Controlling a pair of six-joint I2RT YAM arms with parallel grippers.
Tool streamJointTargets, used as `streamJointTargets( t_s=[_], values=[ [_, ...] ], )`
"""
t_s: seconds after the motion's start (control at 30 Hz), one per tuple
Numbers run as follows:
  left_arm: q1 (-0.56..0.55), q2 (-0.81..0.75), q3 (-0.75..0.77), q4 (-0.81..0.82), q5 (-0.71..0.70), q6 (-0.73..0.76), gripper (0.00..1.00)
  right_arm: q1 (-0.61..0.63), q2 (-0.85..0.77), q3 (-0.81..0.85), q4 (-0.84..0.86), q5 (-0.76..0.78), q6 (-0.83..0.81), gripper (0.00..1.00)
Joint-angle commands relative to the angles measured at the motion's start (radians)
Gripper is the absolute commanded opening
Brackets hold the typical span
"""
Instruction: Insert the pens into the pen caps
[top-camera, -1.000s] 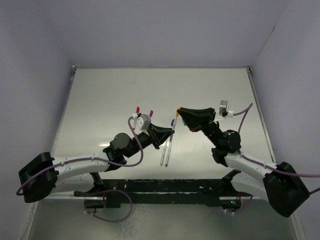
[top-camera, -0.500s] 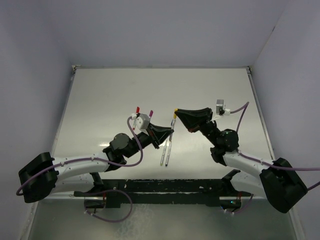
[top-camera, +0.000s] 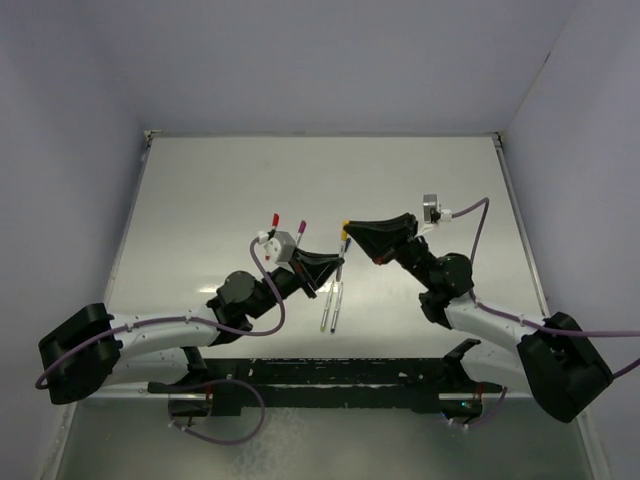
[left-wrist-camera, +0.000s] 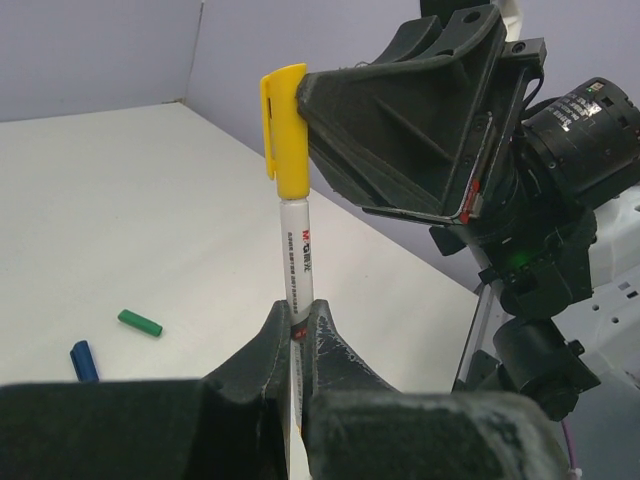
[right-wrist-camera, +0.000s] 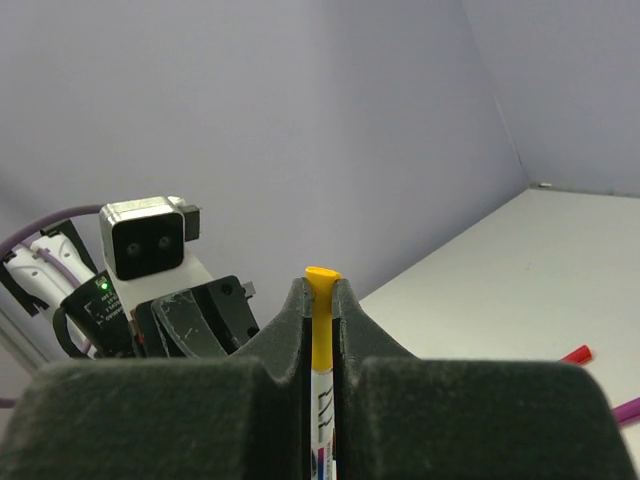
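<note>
My left gripper (top-camera: 338, 266) is shut on the whitish barrel of a pen (left-wrist-camera: 299, 262) and holds it upright above the table. A yellow cap (left-wrist-camera: 285, 130) sits over the pen's top end. My right gripper (top-camera: 346, 233) is shut on that yellow cap (right-wrist-camera: 320, 310), with the barrel (right-wrist-camera: 322, 420) running down between its fingers. In the left wrist view the left fingertips (left-wrist-camera: 325, 335) pinch the barrel low down. Two more pens (top-camera: 331, 302) lie side by side on the table just below the grippers.
A green cap (left-wrist-camera: 139, 323) and a blue cap (left-wrist-camera: 84, 361) lie on the table beyond the left gripper. A red cap (top-camera: 275, 217) and a purple cap (top-camera: 301, 226) lie left of the grippers; both also show in the right wrist view, red (right-wrist-camera: 575, 354) and purple (right-wrist-camera: 625, 408).
My right gripper has moved a little left and down with the yellow cap, closing onto the pen's top end. The left gripper has barely moved.
</note>
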Motion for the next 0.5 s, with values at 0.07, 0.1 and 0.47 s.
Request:
streamJointTargets(
  t_s=[0.07,0.1,0.47],
  values=[
    [0.0,-0.022,0.073,0.203,0.003,0.068,0.0,0.001,-0.002,0.027,-0.224,-0.076,-0.037,0.0],
    [0.001,-0.025,0.084,0.195,0.002,0.079,0.0,0.001,-0.009,0.034,-0.265,-0.075,-0.051,0.0],
    [0.044,-0.064,0.166,0.136,0.016,0.139,0.0,0.005,-0.074,0.067,-0.653,-0.044,-0.228,0.0]
  ],
)
